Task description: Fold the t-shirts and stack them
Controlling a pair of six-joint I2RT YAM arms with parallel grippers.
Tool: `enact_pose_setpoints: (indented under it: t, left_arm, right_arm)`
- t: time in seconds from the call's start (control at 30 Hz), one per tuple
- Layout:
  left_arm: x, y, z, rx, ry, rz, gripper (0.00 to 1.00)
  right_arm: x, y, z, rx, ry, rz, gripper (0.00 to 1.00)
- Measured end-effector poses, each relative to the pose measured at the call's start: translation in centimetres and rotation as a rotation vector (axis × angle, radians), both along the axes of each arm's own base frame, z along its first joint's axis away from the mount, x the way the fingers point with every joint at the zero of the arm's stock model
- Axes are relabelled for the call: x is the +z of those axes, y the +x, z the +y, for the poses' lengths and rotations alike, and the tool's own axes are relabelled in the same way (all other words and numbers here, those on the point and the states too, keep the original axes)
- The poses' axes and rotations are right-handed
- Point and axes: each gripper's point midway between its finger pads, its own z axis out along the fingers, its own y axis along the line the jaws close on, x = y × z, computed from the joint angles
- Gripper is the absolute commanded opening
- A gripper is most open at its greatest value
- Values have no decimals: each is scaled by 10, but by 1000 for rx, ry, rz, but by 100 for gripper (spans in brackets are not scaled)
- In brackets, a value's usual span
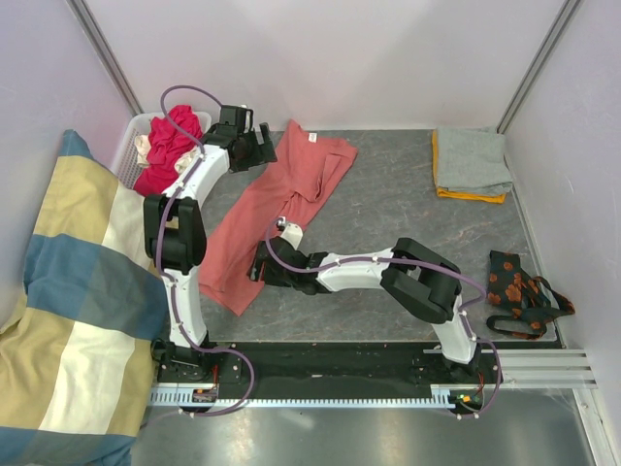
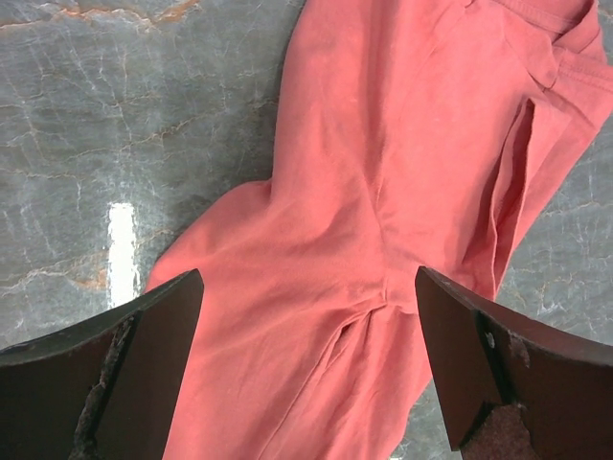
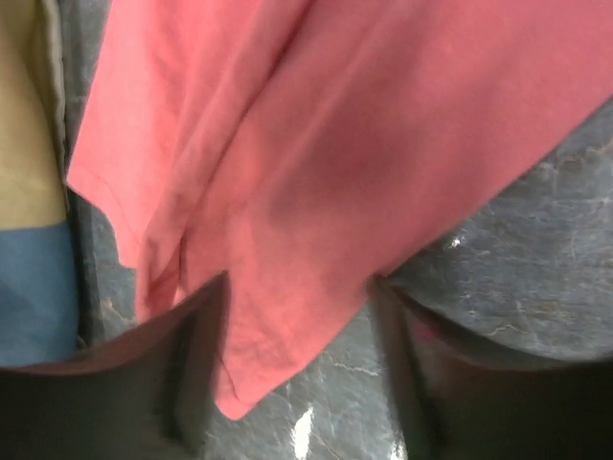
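Your right claw (image 3: 299, 335) sits low with its jaws apart, straddling the near hem of the pink t-shirt (image 3: 335, 144). Cloth lies between the fingers, but no pinch is seen. Your left claw (image 2: 306, 364) hangs wide open above the same shirt, holding nothing. The shirt lies stretched out from the right claw to under the left. A folded grey t-shirt (image 1: 473, 160) sits well right of both

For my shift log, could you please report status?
Left end effector open over salmon-pink t-shirt. Right end effector open, straddling its near corner. Striped cushion close by.
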Motion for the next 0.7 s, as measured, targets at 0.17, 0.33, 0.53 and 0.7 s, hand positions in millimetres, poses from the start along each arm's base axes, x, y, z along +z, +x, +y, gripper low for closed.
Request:
enact_pose_setpoints:
  t: [0.17,0.33,0.53,0.7]
  left_arm:
    - [-3,-5,3,6,6,14,100]
    - [-14,-11,7,10,11,44,100]
    - [-24,-22,6,1,4,78,100]
    - [-21,-37,5,-9,-15,97,100]
  right_arm:
    - [-16,1,-3,-7,-37,8,0]
    - [-22,-1,-16,-27,-40,3,0]
    - [-22,-32,-95,-60,-136,19,0]
    - [-21,-60,-172,-87,-262,39,0]
